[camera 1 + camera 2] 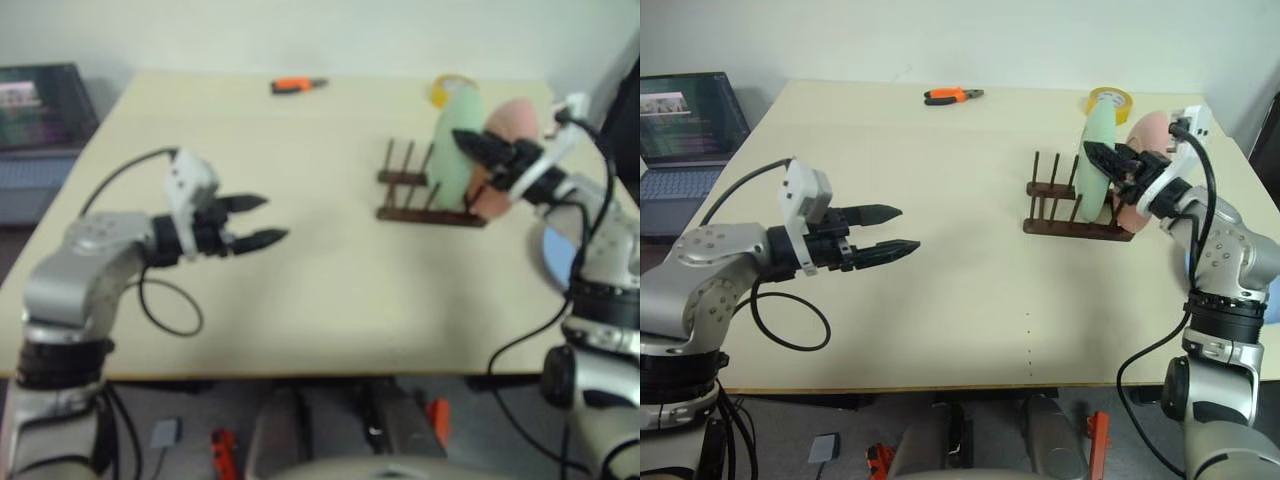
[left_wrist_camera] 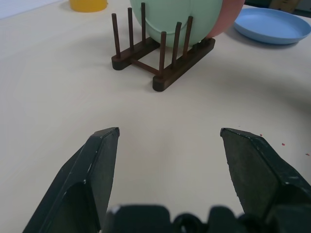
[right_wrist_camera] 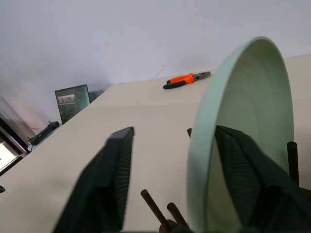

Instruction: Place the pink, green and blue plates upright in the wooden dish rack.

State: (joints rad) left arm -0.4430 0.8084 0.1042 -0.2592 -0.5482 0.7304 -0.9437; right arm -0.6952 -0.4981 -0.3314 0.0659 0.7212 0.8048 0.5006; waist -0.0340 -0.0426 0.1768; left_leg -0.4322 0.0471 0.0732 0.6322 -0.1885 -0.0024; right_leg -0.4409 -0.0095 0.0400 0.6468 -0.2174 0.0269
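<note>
I am looking down across the pale table [image 1: 940,330], where the wooden dish rack [image 1: 1072,212] is standing right of centre, holding the green plate [image 1: 1098,165] upright between its pegs and the pink plate [image 1: 1143,140] upright just behind it at the rack's far right end. The blue plate [image 2: 272,25] is lying flat on the table, near the rack, in the upper right of the left wrist view. My right gripper [image 1: 1112,166] is straddling the green plate's rim with its jaws apart, not clamping it, as I read it. My left gripper [image 1: 880,231] is hovering open and empty at centre left. The plates are looking rigid, light and smooth, likely slippery, so I am judging the blue one's raised rim the best hold.
</note>
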